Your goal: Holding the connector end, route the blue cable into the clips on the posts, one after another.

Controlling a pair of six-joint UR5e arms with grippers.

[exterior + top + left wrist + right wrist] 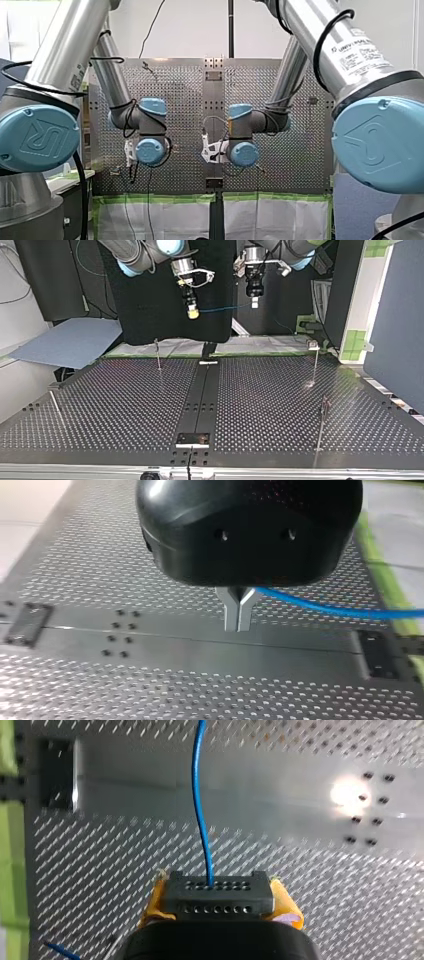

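The perforated counter (125, 405) carries thin posts (158, 354), and both arms hang above its 12 o'clock edge in the top view. The right claw (192, 313) pinches the black connector (218, 892) between yellow pads. The left claw (236, 622) has its metal fingers pressed together, seemingly nipping the blue cable (200, 795) strung between the two. Routing looks not yet begun. The next move likely calls for lowering the connector toward the 11 o'clock post and seating the cable in its clip.
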